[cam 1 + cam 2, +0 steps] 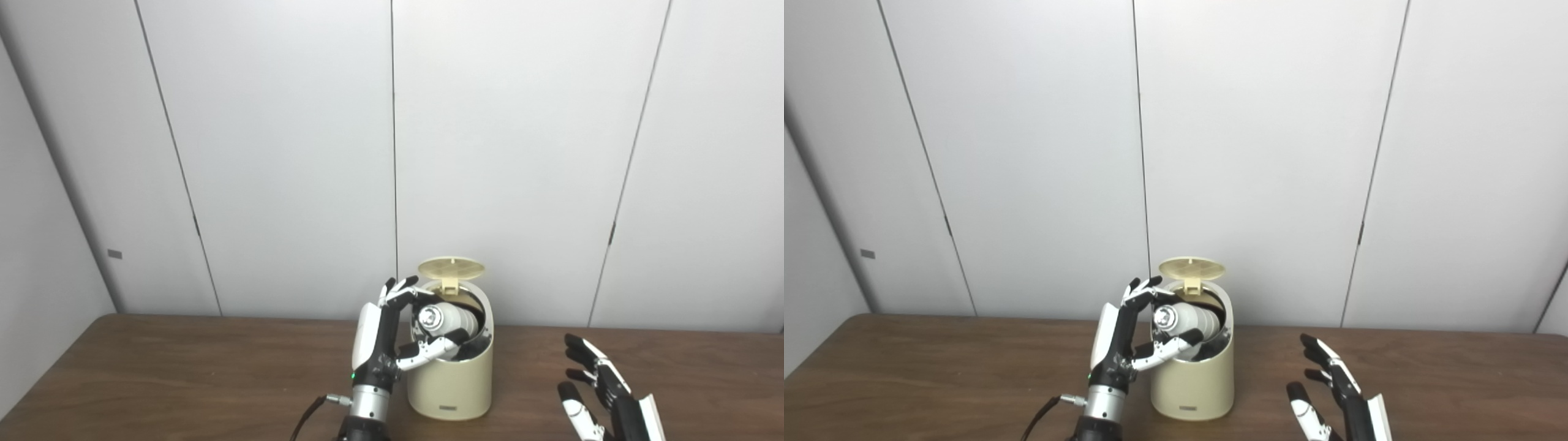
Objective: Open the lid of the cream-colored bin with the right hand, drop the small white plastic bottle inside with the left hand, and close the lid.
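The cream-colored bin (450, 383) stands on the table near the front, its round lid (451, 269) tipped up and back on its hinge. The small white plastic bottle (446, 319) lies tilted in the bin's mouth, cap end toward me. My left hand (392, 334) is just left of the bin, its fingers and thumb curled loosely around the bottle; whether they still touch it is unclear. My right hand (1332, 392) hovers low to the right of the bin, open with fingers spread, holding nothing.
The brown wooden table (184, 367) runs wide to both sides of the bin. White wall panels (275, 153) stand right behind it. A black cable (306, 416) trails from my left wrist.
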Available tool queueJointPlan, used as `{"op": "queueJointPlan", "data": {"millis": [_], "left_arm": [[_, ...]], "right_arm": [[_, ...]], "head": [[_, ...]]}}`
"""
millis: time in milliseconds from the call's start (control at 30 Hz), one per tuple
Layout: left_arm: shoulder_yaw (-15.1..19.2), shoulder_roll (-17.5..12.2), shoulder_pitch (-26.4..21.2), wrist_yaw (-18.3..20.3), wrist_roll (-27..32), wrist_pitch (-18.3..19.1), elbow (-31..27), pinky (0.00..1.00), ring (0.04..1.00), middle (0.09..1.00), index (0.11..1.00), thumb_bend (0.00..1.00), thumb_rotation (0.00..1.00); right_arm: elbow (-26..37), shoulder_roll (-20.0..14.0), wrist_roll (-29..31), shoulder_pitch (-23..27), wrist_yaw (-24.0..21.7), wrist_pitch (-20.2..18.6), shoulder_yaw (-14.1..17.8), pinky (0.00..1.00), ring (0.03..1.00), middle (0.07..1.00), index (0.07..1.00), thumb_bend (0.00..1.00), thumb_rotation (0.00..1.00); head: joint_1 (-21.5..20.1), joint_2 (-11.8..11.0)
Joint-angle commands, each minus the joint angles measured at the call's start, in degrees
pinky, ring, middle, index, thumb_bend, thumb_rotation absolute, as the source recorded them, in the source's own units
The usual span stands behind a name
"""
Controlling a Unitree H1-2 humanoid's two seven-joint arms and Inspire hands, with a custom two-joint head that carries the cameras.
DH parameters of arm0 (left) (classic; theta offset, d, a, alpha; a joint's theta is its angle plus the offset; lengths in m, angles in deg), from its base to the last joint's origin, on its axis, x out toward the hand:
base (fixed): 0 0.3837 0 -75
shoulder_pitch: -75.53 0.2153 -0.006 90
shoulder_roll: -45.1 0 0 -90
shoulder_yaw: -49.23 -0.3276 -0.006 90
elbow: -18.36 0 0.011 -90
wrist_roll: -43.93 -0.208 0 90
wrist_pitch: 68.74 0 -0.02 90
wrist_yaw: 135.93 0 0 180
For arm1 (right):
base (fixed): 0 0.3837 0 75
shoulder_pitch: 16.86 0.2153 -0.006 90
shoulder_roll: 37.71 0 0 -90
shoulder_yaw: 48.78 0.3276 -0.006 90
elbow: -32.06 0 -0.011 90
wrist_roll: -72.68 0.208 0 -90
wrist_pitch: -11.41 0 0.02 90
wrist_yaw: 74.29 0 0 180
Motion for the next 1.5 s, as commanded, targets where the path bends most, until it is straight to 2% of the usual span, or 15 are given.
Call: {"op": "queueJointPlan", "data": {"millis": [0, 200, 600, 667, 733, 800, 867, 1000, 1067, 1167, 1200, 1300, 1400, 1433, 1467], "left_arm": [[0.3, -0.7, -1.6, 1.6, -1.6, -0.9, -0.7, 1.00, 0.922, 0.679, 0.641, 1.00, 0.60], [0.2, -2.3, -1.1, 4.4, -5.5, -0.9, -2.7, 1.00, 0.995, 0.886, 0.818, 1.00, 0.62], [2.3, -3.9, 2.3, 7.2, -6.4, -0.9, -10.4, 1.00, 1.000, 0.934, 0.830, 1.00, 0.59], [2.7, -3.7, 3.4, 3.0, -7.0, -0.9, -12.7, 1.00, 0.947, 0.859, 0.775, 1.00, 0.49], [3.1, -3.4, 4.9, -1.9, -7.2, -0.9, -16.1, 1.00, 0.857, 0.712, 0.680, 0.96, 0.24], [4.1, -3.2, 6.9, -4.7, -7.9, -0.9, -20.1, 1.00, 0.779, 0.561, 0.567, 0.72, 0.06], [5.2, -3.3, 8.8, -5.4, -7.2, -0.9, -24.3, 1.00, 0.743, 0.525, 0.487, 0.56, 0.01], [8.1, -4.0, 12.6, -2.8, -2.8, -0.9, -33.2, 1.00, 0.762, 0.499, 0.480, 0.52, 0.00], [9.9, -4.3, 14.4, -1.5, -2.5, -0.8, -36.4, 1.00, 0.785, 0.679, 0.482, 0.51, 0.03], [11.0, -5.7, 15.9, -1.5, -2.9, -0.9, -39.1, 0.95, 0.740, 0.528, 0.481, 0.52, 0.01], [11.0, -6.5, 16.2, -2.4, -3.8, -0.9, -39.3, 0.80, 0.704, 0.510, 0.477, 0.52, 0.00], [10.6, -8.5, 17.3, -3.2, -3.7, -0.9, -39.1, 0.63, 0.665, 0.518, 0.469, 0.51, 0.00], [11.3, -9.3, 19.0, 3.2, 4.4, -0.9, -40.2, 0.64, 0.687, 0.657, 0.496, 0.48, 0.08], [12.0, -9.2, 19.5, 5.5, 6.3, -0.9, -40.5, 0.67, 0.714, 0.699, 0.622, 0.40, 0.41], [13.0, -9.0, 20.2, 9.0, 8.8, -0.9, -40.7, 0.68, 0.728, 0.720, 0.687, 0.36, 0.59]], "right_arm": [[1.1, 0.4, 0.3, 1.3, -0.2, 0.7, -0.2, 0.73, 0.828, 0.848, 0.821, 0.23, 0.68], [1.2, 0.5, -1.2, 1.3, 0.5, 0.0, -0.2, 0.73, 0.828, 0.847, 0.822, 0.21, 0.63], [0.7, 0.5, -1.1, 1.7, 0.5, 0.0, -0.1, 0.73, 0.835, 0.854, 0.830, 0.23, 0.67], [0.5, 0.6, -0.9, 1.8, 0.5, -0.1, -0.1, 0.74, 0.835, 0.853, 0.829, 0.23, 0.67], [0.4, 0.7, -0.7, 2.0, 0.5, -0.1, 0.0, 0.74, 0.836, 0.854, 0.829, 0.23, 0.67], [0.0, 0.7, -1.0, 2.2, 0.7, 0.3, 0.0, 0.73, 0.832, 0.852, 0.825, 0.23, 0.65], [-0.4, 0.7, -1.0, 2.5, 0.9, 0.4, 0.1, 0.73, 0.829, 0.850, 0.824, 0.22, 0.64], [-1.1, 0.7, -0.5, 3.0, 1.0, 0.9, 0.2, 0.73, 0.833, 0.853, 0.826, 0.24, 0.67], [-1.4, 0.6, 0.4, 3.2, 0.8, 1.4, 0.4, 0.74, 0.840, 0.860, 0.833, 0.23, 0.65], [-1.7, 0.4, 1.9, 3.4, 0.5, 2.0, 0.6, 0.76, 0.850, 0.869, 0.837, 0.23, 0.63], [-1.8, 0.2, 2.2, 3.5, 0.5, 2.3, 0.6, 0.77, 0.860, 0.874, 0.839, 0.23, 0.61], [-1.2, -0.1, 2.7, 3.6, 0.3, 2.1, 0.7, 0.77, 0.867, 0.876, 0.841, 0.24, 0.63], [0.4, -0.6, 2.1, 3.5, -0.1, 1.3, 0.5, 0.78, 0.868, 0.877, 0.849, 0.25, 0.70], [0.9, -0.8, 1.9, 3.4, -0.3, 1.1, 0.4, 0.79, 0.875, 0.882, 0.857, 0.24, 0.71], [1.9, -1.5, 1.1, 3.6, -1.0, 0.7, 0.1, 0.79, 0.878, 0.885, 0.861, 0.23, 0.71]], "head": [[0.0, 0.0], [0.1, 0.0], [0.4, -0.1], [0.5, -0.1], [0.6, -0.1], [0.7, -0.3], [0.8, -0.5], [0.8, -0.8], [0.9, -0.9], [1.1, -1.1], [1.1, -1.1], [1.2, -1.3], [1.1, -0.8], [1.1, -0.8], [1.1, -0.8]]}}
